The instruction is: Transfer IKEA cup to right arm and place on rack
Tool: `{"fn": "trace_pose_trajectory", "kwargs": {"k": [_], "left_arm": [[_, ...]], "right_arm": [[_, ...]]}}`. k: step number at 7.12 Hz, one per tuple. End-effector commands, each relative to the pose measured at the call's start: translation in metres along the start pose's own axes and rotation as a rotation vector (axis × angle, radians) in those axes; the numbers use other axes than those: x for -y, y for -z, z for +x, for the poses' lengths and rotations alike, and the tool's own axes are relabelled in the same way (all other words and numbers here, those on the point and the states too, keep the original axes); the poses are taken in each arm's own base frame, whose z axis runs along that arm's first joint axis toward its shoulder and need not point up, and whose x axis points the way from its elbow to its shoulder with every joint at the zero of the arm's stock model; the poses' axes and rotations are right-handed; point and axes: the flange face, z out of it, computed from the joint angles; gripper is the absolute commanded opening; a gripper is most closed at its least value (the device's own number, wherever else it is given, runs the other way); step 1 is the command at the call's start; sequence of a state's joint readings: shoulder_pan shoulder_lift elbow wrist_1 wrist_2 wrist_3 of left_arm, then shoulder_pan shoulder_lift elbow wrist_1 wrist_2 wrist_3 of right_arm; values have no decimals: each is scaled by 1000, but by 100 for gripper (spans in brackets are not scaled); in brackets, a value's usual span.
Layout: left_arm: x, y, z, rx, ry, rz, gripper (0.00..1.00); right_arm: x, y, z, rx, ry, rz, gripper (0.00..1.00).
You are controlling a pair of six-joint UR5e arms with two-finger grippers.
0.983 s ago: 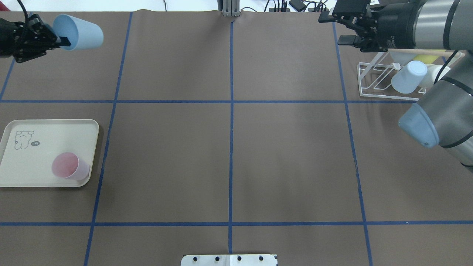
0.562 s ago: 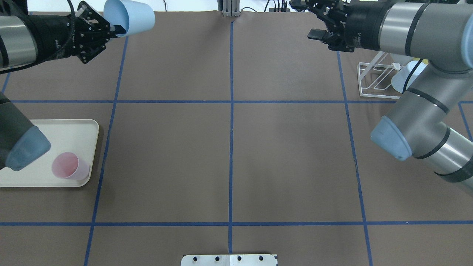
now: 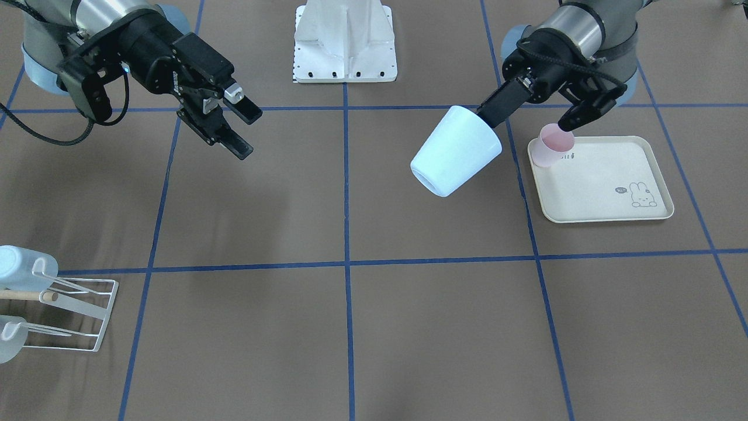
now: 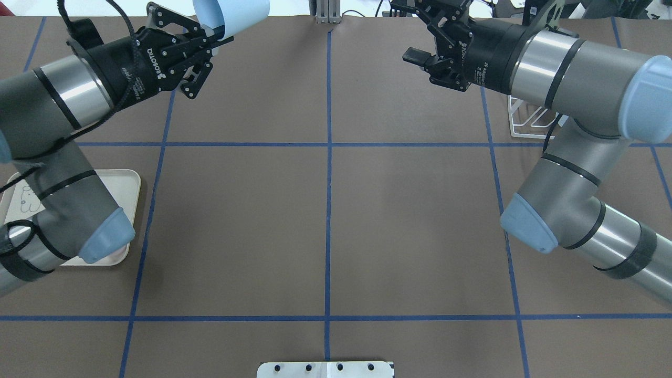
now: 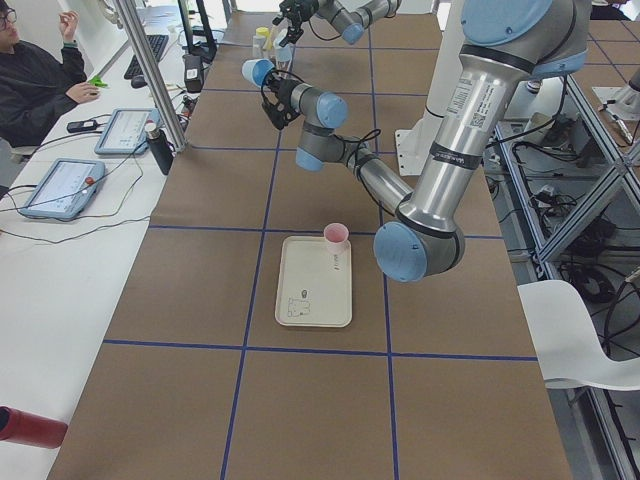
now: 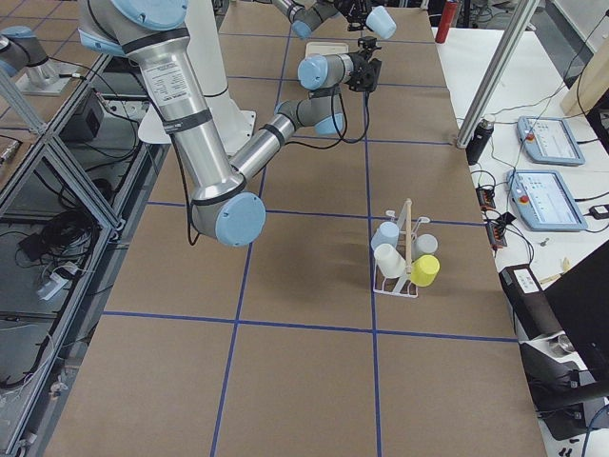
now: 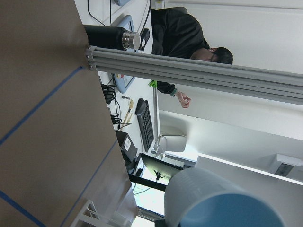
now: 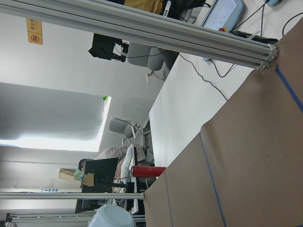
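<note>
The pale blue IKEA cup is held in the air on the left-arm side of the centre tape line, short of that line. It is pinched at the rim by the left gripper, whose fingers are drawn together on the cup's wall. The cup's long axis is laid more level than upright and is pointed across the centre tape line. The mouth is turned back toward the left gripper and the closed base is offered to the other side.

Across the line, roughly as far from it as the cup, the right gripper is seen with its fingers spread wide, nothing between them, aimed back toward the line. The two are well apart. The gap is judged to be for the right arm to close, with the base end met first and a grasp across the body likely called for.

Farthest from the line, on that same side, the rack is stood with other cups hung on it.

From overhead, the held cup is cut off by the top edge and the rack is mostly covered by the right arm. The pink cup on the tray is hidden there by the left arm. Whether one left finger sits inside the rim cannot be made out.
</note>
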State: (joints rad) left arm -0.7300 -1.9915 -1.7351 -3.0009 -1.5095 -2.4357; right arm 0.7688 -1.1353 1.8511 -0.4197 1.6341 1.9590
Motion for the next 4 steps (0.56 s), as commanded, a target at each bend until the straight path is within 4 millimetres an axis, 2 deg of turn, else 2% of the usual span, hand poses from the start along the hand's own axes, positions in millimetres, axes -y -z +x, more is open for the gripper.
{"fn": "trace_pose_trajectory", "kwargs": {"k": [1, 3, 4], "left_arm": [[-55, -45, -32, -109, 130, -75, 0], [-80, -60, -40, -114, 183, -102, 0], [-86, -71, -47, -119, 192, -95, 0]], "right_arm": [[-17, -7, -5, 34, -27, -19, 100], [-22, -10, -11, 48, -69, -22, 100], [-23, -10, -10, 48, -70, -21, 100]]}}
